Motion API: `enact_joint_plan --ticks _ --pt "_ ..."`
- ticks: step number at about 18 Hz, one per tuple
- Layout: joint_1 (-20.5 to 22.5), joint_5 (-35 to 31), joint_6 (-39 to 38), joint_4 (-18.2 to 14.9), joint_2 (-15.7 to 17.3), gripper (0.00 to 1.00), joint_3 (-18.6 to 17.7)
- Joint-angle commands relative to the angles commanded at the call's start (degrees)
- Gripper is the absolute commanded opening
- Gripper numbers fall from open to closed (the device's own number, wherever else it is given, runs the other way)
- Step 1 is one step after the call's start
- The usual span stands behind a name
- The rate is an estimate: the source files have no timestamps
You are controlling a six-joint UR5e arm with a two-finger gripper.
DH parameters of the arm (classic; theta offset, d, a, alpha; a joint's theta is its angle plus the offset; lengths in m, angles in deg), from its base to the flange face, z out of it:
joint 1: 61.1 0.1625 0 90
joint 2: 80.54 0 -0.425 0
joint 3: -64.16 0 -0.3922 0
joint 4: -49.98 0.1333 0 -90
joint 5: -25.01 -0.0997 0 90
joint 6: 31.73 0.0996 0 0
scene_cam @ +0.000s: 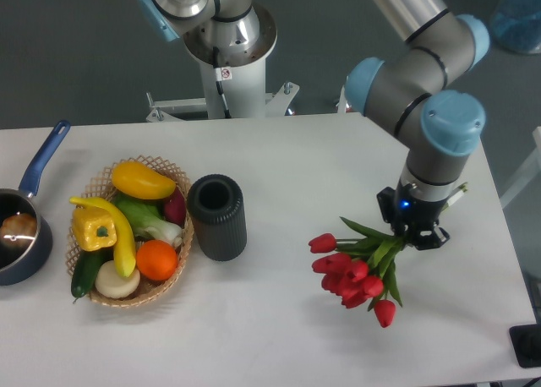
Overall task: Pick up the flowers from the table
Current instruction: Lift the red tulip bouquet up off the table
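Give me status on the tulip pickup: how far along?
Done: the gripper is shut on the flowers at the stem end. In hand: the bunch hangs from it, blooms angled down-left over the table. One view can't confirm full clearance; what's left is lifting clear.

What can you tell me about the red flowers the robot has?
The flowers are a bunch of red tulips with closed, rounded heads, green leaves and pale green stems gathered together. The gripper holds them by the stem end, its jaws shut around it, so the stems are mostly hidden. The heads fan out down and to the left of the jaws, over the right part of the white table. Whether the lowest heads touch the table cannot be told. Nothing else touches them.
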Motion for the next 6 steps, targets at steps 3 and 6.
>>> enact_joint_plan --ticks 3,6 --pt "0.0 -0.1 0.0 0.0 0.0 0.02 0.2" --pt "0.0 -0.1 -0.6 0.1 0.0 0.01 0.2"
